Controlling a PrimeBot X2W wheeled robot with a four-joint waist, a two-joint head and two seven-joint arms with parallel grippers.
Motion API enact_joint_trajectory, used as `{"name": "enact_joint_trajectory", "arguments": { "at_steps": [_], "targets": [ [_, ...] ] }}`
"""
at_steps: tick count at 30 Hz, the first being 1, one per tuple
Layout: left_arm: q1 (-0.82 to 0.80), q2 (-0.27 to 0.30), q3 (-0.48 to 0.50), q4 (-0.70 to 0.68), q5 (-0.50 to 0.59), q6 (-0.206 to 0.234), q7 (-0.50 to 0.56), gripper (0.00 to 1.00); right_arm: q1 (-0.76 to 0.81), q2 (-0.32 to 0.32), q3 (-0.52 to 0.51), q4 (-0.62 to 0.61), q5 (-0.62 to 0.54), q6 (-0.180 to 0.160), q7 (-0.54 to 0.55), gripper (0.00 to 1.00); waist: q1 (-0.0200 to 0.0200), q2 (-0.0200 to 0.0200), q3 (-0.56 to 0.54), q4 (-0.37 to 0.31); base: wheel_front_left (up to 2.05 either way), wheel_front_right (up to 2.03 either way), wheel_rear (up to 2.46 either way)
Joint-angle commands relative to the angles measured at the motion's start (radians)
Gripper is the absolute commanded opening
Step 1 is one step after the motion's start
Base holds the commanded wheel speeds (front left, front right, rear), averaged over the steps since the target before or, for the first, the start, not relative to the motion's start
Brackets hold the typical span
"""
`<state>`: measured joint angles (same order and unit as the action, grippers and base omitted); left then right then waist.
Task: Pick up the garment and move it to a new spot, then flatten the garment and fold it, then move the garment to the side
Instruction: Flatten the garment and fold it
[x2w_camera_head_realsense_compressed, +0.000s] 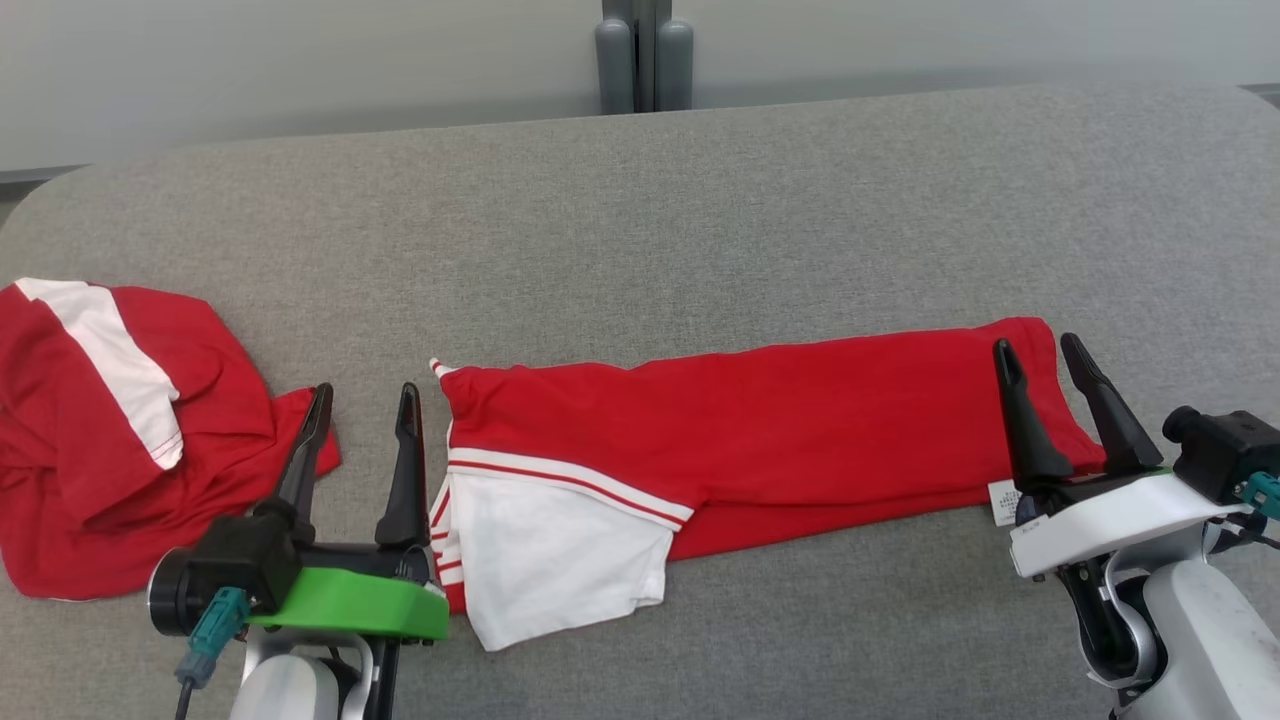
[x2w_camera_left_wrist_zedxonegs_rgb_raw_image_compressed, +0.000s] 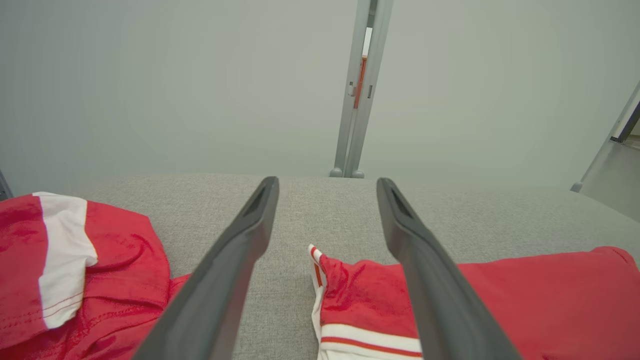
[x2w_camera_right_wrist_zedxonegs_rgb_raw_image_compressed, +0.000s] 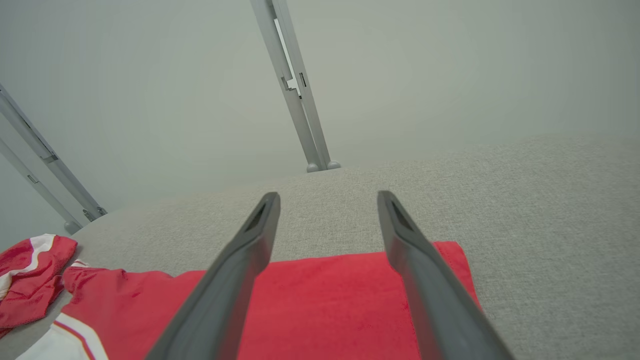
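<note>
1. Head view: the folded garment (x2w_camera_head_realsense_compressed: 780, 420) runs left-to-right across the tabletop (x2w_camera_head_realsense_compressed: 700, 200), toward its near edge. The left gripper (x2w_camera_head_realsense_compressed: 365, 392) is just beside the striped end, and the right gripper (x2w_camera_head_realsense_compressed: 1038, 345) is over the plain end.
2. Left wrist view: its fingers (x2w_camera_left_wrist_zedxonegs_rgb_raw_image_compressed: 225, 270) are spread wide and holding nothing, with the striped corner just ahead.
3. Right wrist view: these are also released and empty above the red cloth, though whether they touch it is unclear.

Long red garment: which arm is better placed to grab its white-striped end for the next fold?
Left. The left claw is open right beside the white-striped end of the long red garment. The right claw, also open, sits over the opposite plain red end.
</note>
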<state>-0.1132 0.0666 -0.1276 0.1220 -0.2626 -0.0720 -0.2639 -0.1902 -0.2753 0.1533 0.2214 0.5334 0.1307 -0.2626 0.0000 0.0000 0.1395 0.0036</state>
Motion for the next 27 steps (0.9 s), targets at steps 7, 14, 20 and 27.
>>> {"name": "enact_joint_trajectory", "arguments": {
  "at_steps": [7, 14, 20, 27],
  "targets": [
    [-0.025, -0.014, 0.019, 0.02, 0.053, -0.034, 0.0, 1.0, -0.035, 0.001, -0.064, 0.098, -0.059, 0.0, -0.003, 1.0, 0.0, 0.0, 0.032, 0.017, 0.0, 0.0, 0.0],
    [-0.038, -0.015, -0.006, 0.035, 0.044, -0.043, 0.0, 1.0, -0.093, 0.025, -0.168, 0.311, -0.11, 0.0, -0.003, 1.0, 0.0, 0.0, 0.058, 0.038, 0.0, 0.0, 0.0],
    [-0.027, -0.015, -0.004, 0.049, 0.056, -0.049, 0.0, 1.0, -0.131, 0.04, -0.185, 0.478, -0.051, 0.0, -0.003, 1.0, 0.0, 0.0, 0.06, 0.049, 0.0, 0.0, 0.0],
    [-0.026, -0.015, 0.017, 0.058, 0.063, -0.052, 0.0, 1.0, -0.156, 0.032, -0.136, 0.615, 0.015, 0.0, -0.001, 1.0, 0.0, 0.0, 0.06, 0.057, 0.0, 0.0, 0.0]
  ]
}}
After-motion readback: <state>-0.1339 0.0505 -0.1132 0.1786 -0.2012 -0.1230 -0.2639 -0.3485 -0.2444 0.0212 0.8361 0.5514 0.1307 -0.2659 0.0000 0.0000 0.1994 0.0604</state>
